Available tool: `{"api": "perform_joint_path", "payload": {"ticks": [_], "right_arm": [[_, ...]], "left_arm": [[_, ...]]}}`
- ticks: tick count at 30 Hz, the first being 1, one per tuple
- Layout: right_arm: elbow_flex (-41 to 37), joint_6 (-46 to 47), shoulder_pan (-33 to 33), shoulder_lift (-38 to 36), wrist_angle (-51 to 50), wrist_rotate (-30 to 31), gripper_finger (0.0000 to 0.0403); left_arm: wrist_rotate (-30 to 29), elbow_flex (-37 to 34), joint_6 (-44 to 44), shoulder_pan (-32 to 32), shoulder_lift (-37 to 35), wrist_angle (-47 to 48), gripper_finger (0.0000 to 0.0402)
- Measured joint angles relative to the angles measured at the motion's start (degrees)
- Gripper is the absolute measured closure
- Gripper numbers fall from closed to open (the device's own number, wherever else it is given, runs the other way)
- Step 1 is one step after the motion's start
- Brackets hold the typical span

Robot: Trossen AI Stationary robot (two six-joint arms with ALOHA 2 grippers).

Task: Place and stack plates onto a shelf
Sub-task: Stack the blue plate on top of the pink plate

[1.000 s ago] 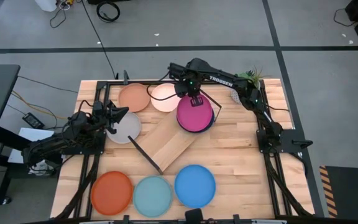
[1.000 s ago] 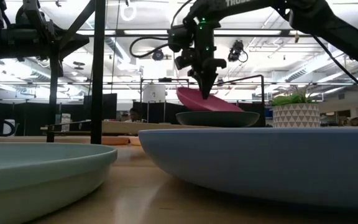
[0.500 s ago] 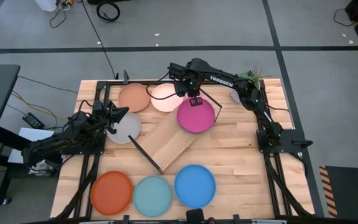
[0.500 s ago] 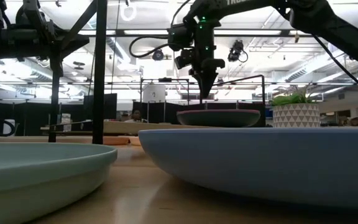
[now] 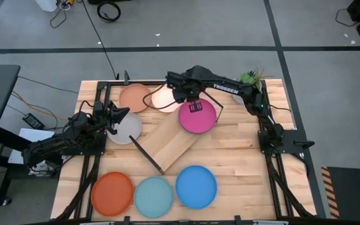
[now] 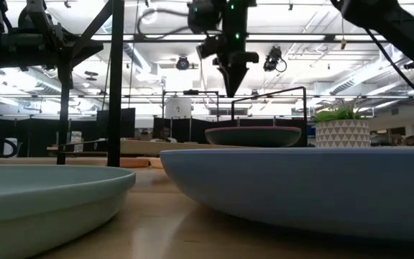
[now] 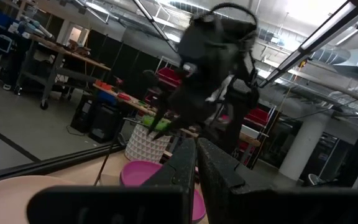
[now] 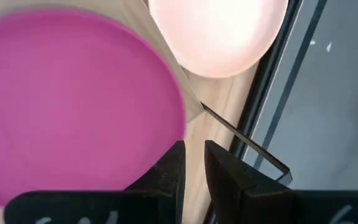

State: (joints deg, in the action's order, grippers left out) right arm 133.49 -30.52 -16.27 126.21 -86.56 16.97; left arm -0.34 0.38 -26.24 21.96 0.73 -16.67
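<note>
The right pincer (image 5: 194, 104) hangs over the far end of the shelf (image 5: 170, 144), its two fingers (image 8: 166, 177) drawn close with only a thin slit between them and nothing held. Straight beneath it lies the magenta plate (image 5: 197, 116), flat on that end of the shelf; in the low view the plate (image 6: 253, 134) sits level with clear air between its rim and the pincer's tip (image 6: 230, 87). In the right wrist view the magenta plate (image 8: 73, 106) fills the space just ahead of the fingers, and the cream plate (image 8: 219, 31) lies past it, near but apart. From above, the cream plate (image 5: 164, 98) is just beside the right pincer on the side toward the left arm, with the salmon plate (image 5: 134, 98) next beyond it. A small potted plant (image 5: 249, 78) stands well off to the pincer's other side, near the counter's (image 5: 242, 162) far corner.

The left pincer (image 5: 119, 114) waits over the pale grey plate (image 5: 125, 129), its fingers (image 7: 185, 167) nearly together and holding nothing. Well away from both pincers, along the counter's near edge, the orange plate (image 5: 112, 192), light blue plate (image 5: 153, 196) and blue plate (image 5: 196, 186) sit in a row, each just beside the next.
</note>
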Motion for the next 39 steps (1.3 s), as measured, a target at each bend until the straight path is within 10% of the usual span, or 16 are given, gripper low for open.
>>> {"api": "perform_joint_path", "payload": {"ticks": [15, 39], "right_arm": [[-8.24, 11.34, 23.81, 0.09, 9.70, -15.60, 0.0337], [-23.91, 34.62, 54.54, -1.13, 14.15, -1.04, 0.0337]], "left_arm": [[-0.02, -0.02, 0.00, 0.00, 0.00, 0.44, 0.0377], [-0.04, -0.01, 5.45, 0.00, 0.00, -0.39, 0.0377]]}}
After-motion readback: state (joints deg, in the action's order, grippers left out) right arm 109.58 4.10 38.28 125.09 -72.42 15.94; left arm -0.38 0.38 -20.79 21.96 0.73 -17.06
